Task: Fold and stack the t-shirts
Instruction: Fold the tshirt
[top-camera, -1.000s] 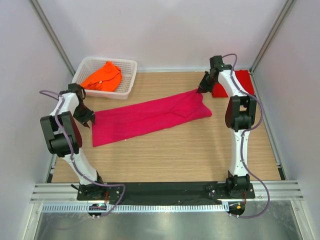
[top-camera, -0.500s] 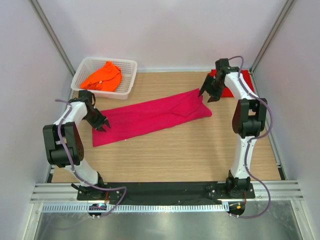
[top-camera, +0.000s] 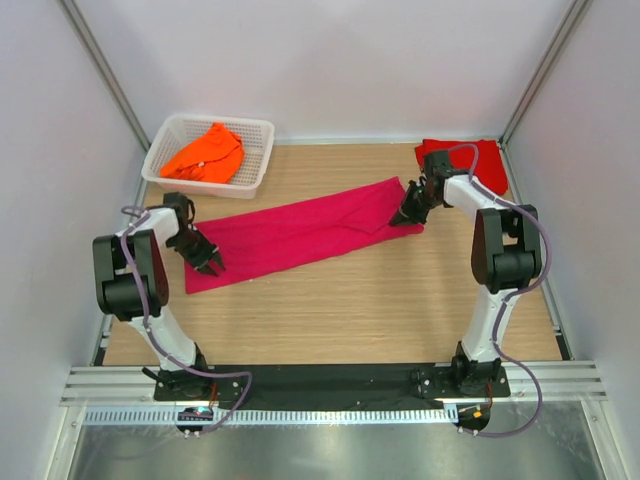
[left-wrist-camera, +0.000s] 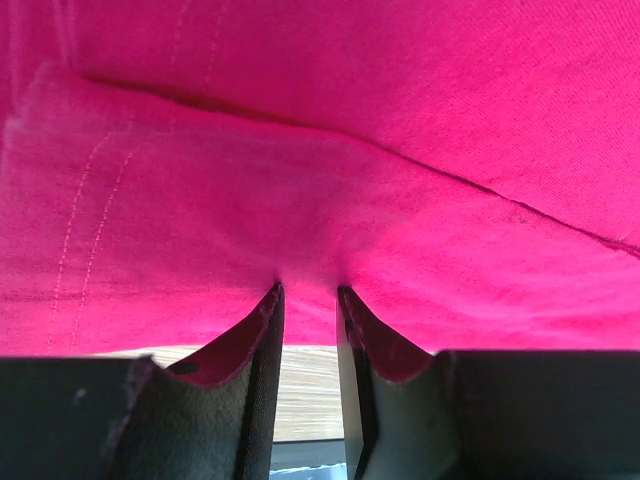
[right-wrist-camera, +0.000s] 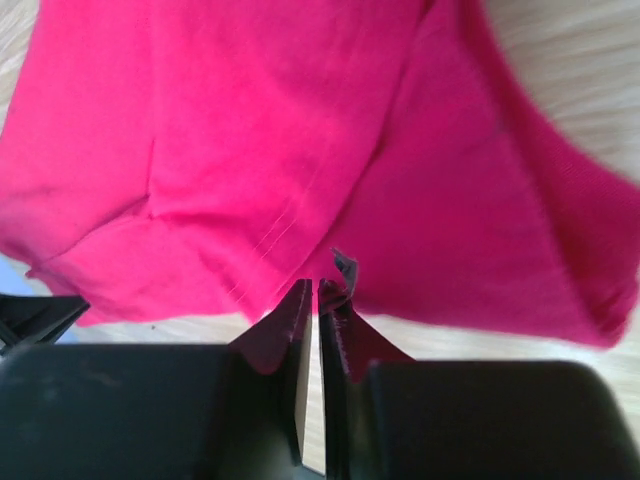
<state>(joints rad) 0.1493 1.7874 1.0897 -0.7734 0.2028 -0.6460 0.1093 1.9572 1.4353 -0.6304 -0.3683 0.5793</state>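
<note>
The magenta-pink t-shirt (top-camera: 300, 228) lies flat on the table as a long folded band running left to right. My left gripper (top-camera: 207, 265) sits at its near-left corner. In the left wrist view the gripper (left-wrist-camera: 310, 295) has its jaws nearly together on the hem of the shirt (left-wrist-camera: 320, 150). My right gripper (top-camera: 405, 215) is at the shirt's right end. In the right wrist view it (right-wrist-camera: 318, 285) is shut just above the near edge of the shirt (right-wrist-camera: 250, 130). The red t-shirt (top-camera: 480, 160) lies at the back right. The orange t-shirt (top-camera: 205, 155) is in the basket.
The white lattice basket (top-camera: 255, 175) stands at the back left. Bare wooden table (top-camera: 330, 300) lies in front of the magenta shirt. Grey walls close in the left, right and back sides.
Both grippers moved toward me. The left is now low over the shirt's near edge and the right is still moving above the shirt, both with jaws closed in. The shirt has stayed flat.
</note>
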